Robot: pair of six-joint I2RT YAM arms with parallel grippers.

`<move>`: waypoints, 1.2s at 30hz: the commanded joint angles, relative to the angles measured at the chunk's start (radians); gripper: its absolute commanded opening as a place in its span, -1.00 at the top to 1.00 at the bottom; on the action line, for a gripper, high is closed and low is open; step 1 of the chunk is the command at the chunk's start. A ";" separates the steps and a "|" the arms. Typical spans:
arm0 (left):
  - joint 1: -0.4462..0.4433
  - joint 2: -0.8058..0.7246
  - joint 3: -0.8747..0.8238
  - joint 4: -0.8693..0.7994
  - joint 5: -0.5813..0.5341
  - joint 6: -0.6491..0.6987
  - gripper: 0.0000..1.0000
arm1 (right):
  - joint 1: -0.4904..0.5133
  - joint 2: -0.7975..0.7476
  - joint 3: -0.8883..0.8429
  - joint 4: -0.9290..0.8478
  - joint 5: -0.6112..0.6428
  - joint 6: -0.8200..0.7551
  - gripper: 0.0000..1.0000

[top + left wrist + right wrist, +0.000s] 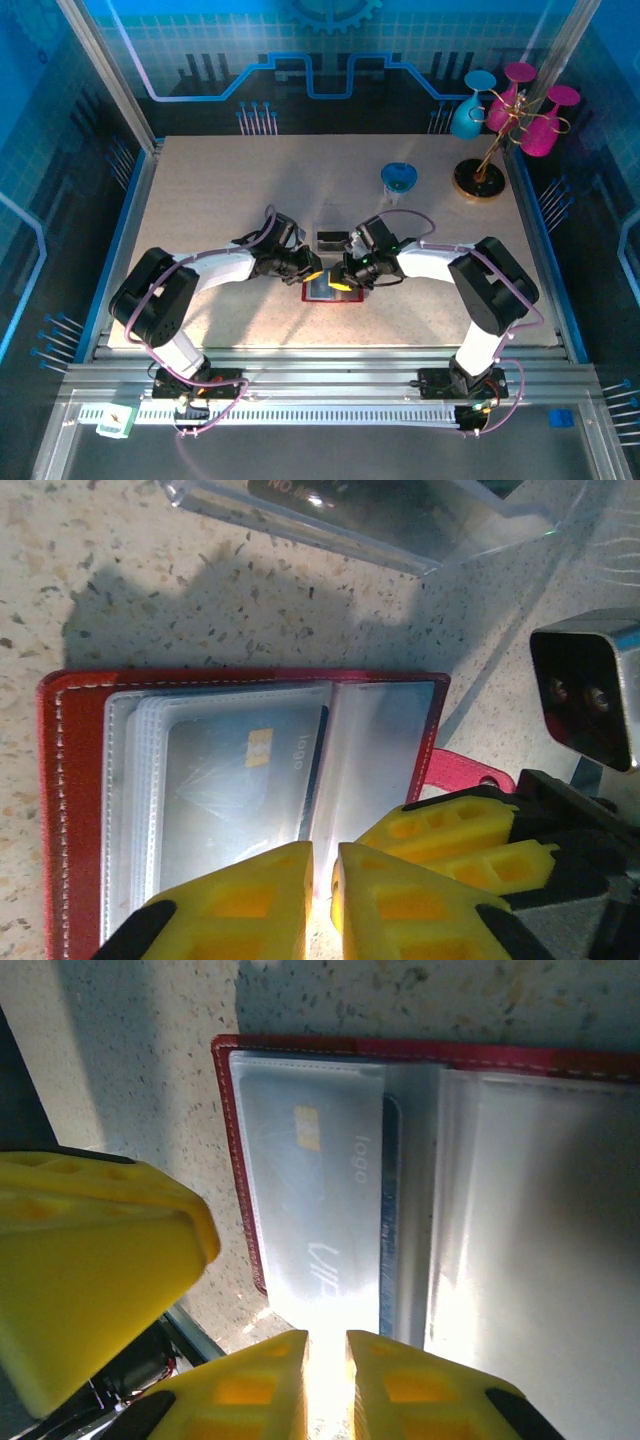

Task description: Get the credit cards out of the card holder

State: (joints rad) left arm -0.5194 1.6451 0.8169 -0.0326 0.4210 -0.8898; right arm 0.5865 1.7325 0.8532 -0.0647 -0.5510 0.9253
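**Both grippers at the open card holder, cards not yet out**

From the top, we see the card holder [333, 290] lying open toward the middle of the table's [200, 200] near edge, with the left gripper [312, 275] and right gripper [352, 283] meeting over it. On the left wrist, our fingers [250, 905] are nearly together at the holder's near edge, below a clear tray [350, 520]. We cannot tell whether they pinch a sleeve. A pale card [240, 775] sits in its pocket. On the right wrist, the fingers [420, 1390] are likewise nearly closed. We judge the card light, stiff and slick, the pockets soft. Pin the red cover and pinch the card's exposed dark edge by the spine.
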 commanded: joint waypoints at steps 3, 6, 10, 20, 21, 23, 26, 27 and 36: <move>0.006 0.041 0.007 -0.064 0.026 0.050 0.77 | 0.010 0.029 0.020 0.042 -0.011 0.019 0.67; 0.007 0.048 0.006 -0.069 0.023 0.060 0.77 | 0.009 0.045 0.020 0.043 -0.013 0.018 0.62; 0.006 0.050 0.004 -0.087 0.012 0.074 0.77 | 0.009 0.060 0.052 0.040 -0.013 0.015 0.59; 0.008 0.048 0.000 -0.099 0.003 0.080 0.77 | 0.007 0.085 0.056 0.028 0.000 0.006 0.58; 0.008 0.046 -0.002 -0.098 0.003 0.080 0.77 | 0.009 0.087 0.058 0.019 0.007 0.001 0.58; 0.007 0.045 -0.002 -0.100 0.001 0.080 0.77 | 0.008 0.091 0.062 0.003 0.015 -0.007 0.56; 0.010 0.044 -0.002 -0.101 -0.001 0.080 0.77 | 0.009 0.104 0.068 -0.014 0.020 -0.017 0.53; 0.009 0.044 -0.002 -0.102 -0.002 0.080 0.77 | 0.009 0.104 0.069 -0.022 0.025 -0.020 0.52; 0.010 0.045 -0.009 -0.105 -0.003 0.080 0.75 | 0.007 0.084 0.065 -0.069 0.065 -0.044 0.45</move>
State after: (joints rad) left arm -0.5186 1.6844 0.8162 -0.1066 0.4236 -0.8310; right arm 0.5880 1.8187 0.9070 -0.0624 -0.5350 0.9047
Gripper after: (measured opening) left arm 0.123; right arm 0.274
